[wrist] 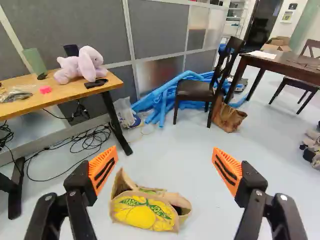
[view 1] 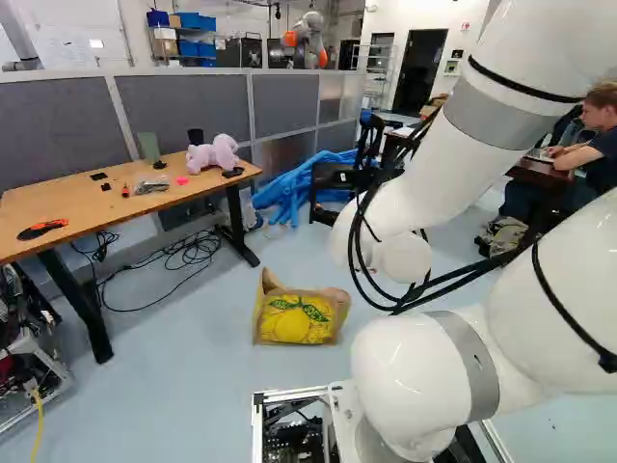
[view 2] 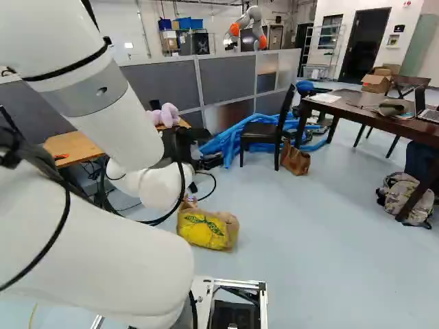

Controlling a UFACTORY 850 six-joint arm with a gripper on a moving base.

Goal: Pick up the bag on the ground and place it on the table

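At my eleven o'clock I've got a lilac plush rabbit with a black cup just behind it, and black cables looped on the floor below. Blue foam tubes lie heaped at my twelve, behind a dark chair. Toward one o'clock I see a slumped brown bag, then cardboard boxes; nearer two, a patterned backpack on the floor.
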